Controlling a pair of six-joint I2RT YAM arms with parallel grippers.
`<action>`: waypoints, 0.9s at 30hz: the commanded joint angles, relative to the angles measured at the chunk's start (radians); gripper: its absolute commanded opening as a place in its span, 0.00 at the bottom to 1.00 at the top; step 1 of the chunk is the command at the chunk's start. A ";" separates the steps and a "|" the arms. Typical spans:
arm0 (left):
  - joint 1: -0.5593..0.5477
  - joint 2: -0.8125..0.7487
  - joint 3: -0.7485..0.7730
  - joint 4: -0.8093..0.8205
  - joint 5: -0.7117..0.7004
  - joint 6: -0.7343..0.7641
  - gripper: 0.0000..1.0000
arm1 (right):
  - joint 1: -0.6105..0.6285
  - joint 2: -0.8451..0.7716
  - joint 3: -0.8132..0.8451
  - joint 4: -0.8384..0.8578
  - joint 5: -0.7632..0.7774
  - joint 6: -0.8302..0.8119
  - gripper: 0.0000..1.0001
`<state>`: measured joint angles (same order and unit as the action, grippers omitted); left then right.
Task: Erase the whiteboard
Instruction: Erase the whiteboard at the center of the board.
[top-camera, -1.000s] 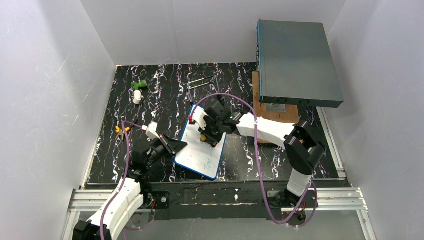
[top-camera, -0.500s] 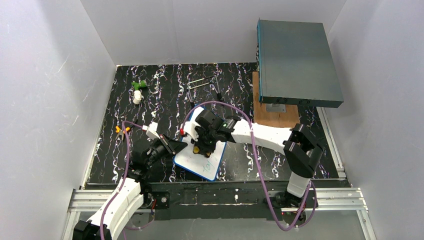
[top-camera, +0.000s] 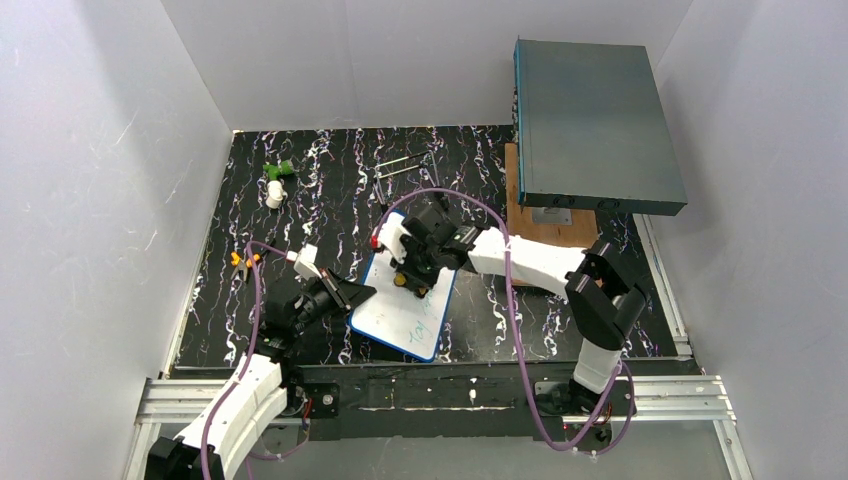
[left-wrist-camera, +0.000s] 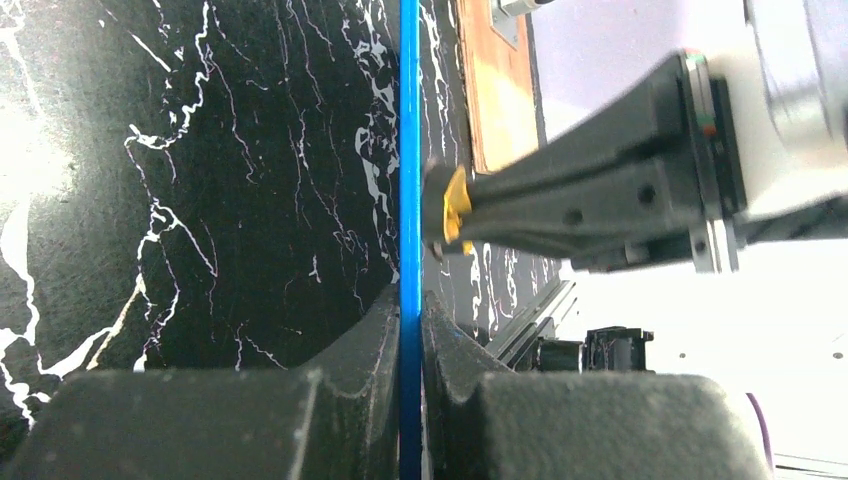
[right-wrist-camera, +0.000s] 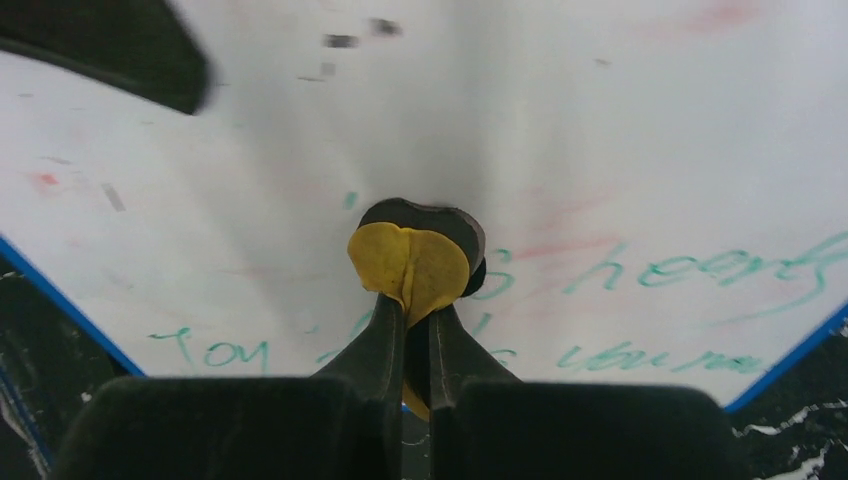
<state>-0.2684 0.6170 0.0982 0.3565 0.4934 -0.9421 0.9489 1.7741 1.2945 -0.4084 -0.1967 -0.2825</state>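
The whiteboard (top-camera: 396, 316) was held tilted above the black marbled table (top-camera: 300, 200), slightly toward 6 o'clock from the table's middle and just ahead of the arm bases. The left gripper (left-wrist-camera: 410, 300) was closed on the board's blue frame at its 9 o'clock edge, one finger on each side of the thin rim. The right gripper (right-wrist-camera: 412, 320) was clamped on a yellow and black eraser (right-wrist-camera: 415, 250), whose pad pressed the white surface in the board's 12 o'clock half. Green handwriting (right-wrist-camera: 700, 270) ran across the part toward 5 o'clock, with faint red smudges around the eraser. A large grey box (top-camera: 595, 120) stood at the table's 2 o'clock corner.
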 joint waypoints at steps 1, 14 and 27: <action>-0.007 -0.005 0.058 0.069 0.064 0.003 0.00 | 0.113 -0.015 0.025 -0.035 -0.133 -0.061 0.01; -0.007 -0.004 0.061 0.073 0.086 0.009 0.00 | -0.006 0.010 0.013 0.068 0.147 0.066 0.01; -0.007 -0.018 0.057 0.063 0.091 0.013 0.00 | 0.171 0.050 0.079 -0.269 -0.213 -0.317 0.01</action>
<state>-0.2676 0.6285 0.1070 0.3492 0.5179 -0.9379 1.0069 1.7916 1.3434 -0.5327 -0.2790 -0.4473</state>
